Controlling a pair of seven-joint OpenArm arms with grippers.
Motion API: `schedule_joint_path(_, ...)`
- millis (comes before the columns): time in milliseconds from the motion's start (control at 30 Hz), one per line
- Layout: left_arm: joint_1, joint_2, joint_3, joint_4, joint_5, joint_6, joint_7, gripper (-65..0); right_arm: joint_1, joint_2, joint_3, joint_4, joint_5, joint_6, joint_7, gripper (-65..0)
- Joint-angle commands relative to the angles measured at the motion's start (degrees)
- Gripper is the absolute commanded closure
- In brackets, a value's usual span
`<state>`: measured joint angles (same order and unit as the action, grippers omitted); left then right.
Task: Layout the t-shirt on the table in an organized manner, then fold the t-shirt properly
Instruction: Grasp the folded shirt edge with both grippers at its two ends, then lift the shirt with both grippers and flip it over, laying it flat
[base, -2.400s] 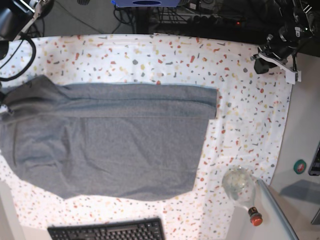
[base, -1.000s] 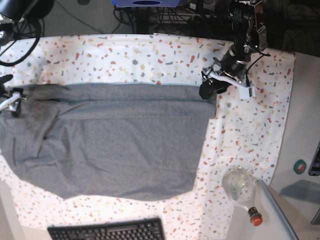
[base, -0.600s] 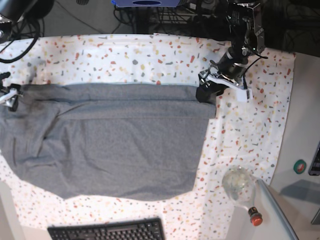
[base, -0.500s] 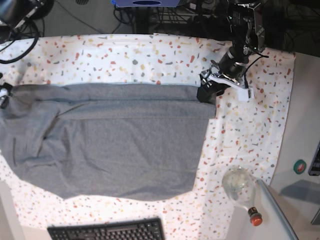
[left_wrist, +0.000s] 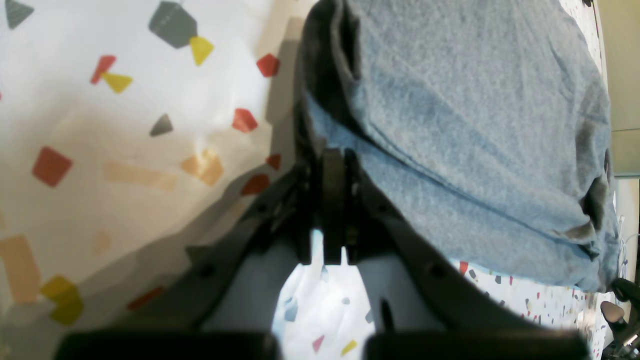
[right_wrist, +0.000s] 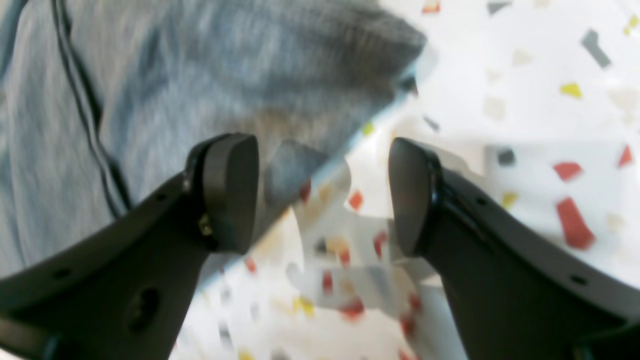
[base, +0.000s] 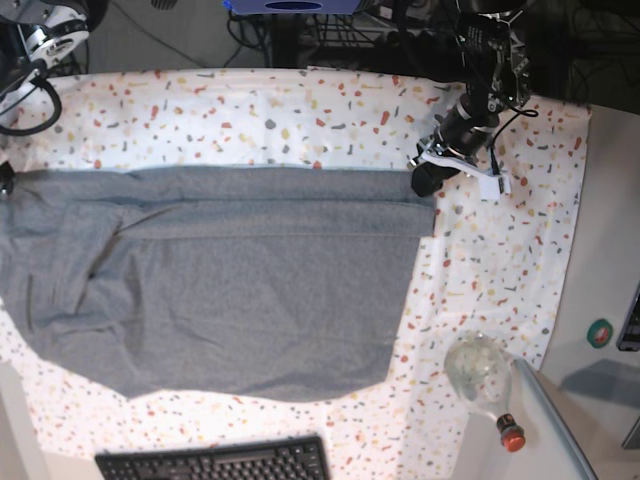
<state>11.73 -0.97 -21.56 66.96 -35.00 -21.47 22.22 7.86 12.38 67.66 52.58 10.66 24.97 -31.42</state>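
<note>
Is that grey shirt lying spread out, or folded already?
Partly folded: the t-shirt lies flat on the table, with a doubled band along its far edge.

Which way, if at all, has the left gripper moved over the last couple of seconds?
Yes. In the base view the left gripper has come in from the table's right edge to the t-shirt's upper right corner.

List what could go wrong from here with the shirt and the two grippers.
The left gripper is shut on only the corner of the t-shirt, so the cloth may slip out when pulled. The right gripper is open, holding nothing, so a one-sided pull may skew the shirt across the table.
</note>
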Motion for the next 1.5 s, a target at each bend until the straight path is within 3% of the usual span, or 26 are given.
schedule_joint_path(0,0.7,0.0,0.2,0.3,1.2,0.6,2.0,0.0,0.5,0.9,0.1,-0.8,0.7,-0.3,2.1,-37.4)
schedule_joint_path(67,0.9,0.0,0.2,0.3,1.3,0.6,2.0,0.0,1.2,0.9,0.0,-3.7,0.8,-0.9,4.9,-37.4)
schedule_joint_path(233,0.8,-0.1,0.0,0.3,1.3,0.6,4.5,0.0,2.7,1.7,0.0,-9.1,0.8,-0.9,5.5,-34.5)
schedule_joint_path(300,0.9,-1.0,0.2,1.7,1.3,0.6,5.9,0.0,2.9,1.7,0.1,-10.0,1.0,-0.9,7.6,-23.4)
schedule_joint_path(400,1.1,-1.1,0.2,4.4,1.3,0.6,6.2,0.0,2.6,1.7,0.1,-10.4,4.9,-0.8,9.8,0.0)
schedule_joint_path(433,1.8,-1.2,0.2,5.3,1.3,0.6,6.2,0.0,2.5,1.7,0.0,-10.2,6.3,-0.8,9.2,0.0)
schedule_joint_path(500,2.6,-1.7,0.2,7.9,1.3,0.6,6.4,0.0,1.5,1.7,-0.4,-7.5,7.6,-0.8,6.6,0.0)
schedule_joint_path(600,5.0,-2.7,-0.2,13.8,1.4,0.9,9.7,0.0,-0.9,0.8,-0.4,4.3,7.7,-0.8,-1.8,0.0)
schedule_joint_path(733,7.7,-4.7,-0.4,23.6,1.4,6.9,14.3,0.0,-3.1,-1.3,-0.4,20.9,7.8,-0.9,-13.4,0.0)
schedule_joint_path(867,6.4,-6.6,0.2,31.7,1.4,12.1,17.9,0.0,0.1,-1.0,-1.9,26.4,7.4,-1.0,-19.4,0.0)
schedule_joint_path(933,2.5,-7.0,0.2,34.4,1.3,13.2,20.5,0.0,2.4,1.1,-4.8,26.3,7.4,-2.3,-20.6,0.0)
schedule_joint_path(1033,-7.1,-7.0,0.2,35.3,1.4,13.5,27.8,0.0,8.0,4.2,-11.5,25.3,7.8,-7.7,-21.5,0.0)
schedule_joint_path(1167,-23.1,-7.0,1.0,33.7,1.4,13.6,35.8,0.0,18.7,8.0,-20.1,21.6,7.5,-9.5,-21.6,0.0)
schedule_joint_path(1267,-33.4,-6.9,4.6,30.3,3.3,13.6,36.4,0.0,27.3,10.6,-25.1,15.8,7.5,-12.7,-21.0,0.0)
schedule_joint_path(1333,-40.4,-6.2,7.4,26.7,7.9,13.6,36.3,0.0,33.4,12.2,-28.1,11.6,7.7,-13.8,-18.4,0.0)
schedule_joint_path(1467,-54.8,-1.0,7.0,18.3,13.3,13.6,34.8,0.0,43.6,15.3,-33.9,7.3,7.6,-13.7,-13.6,0.0)
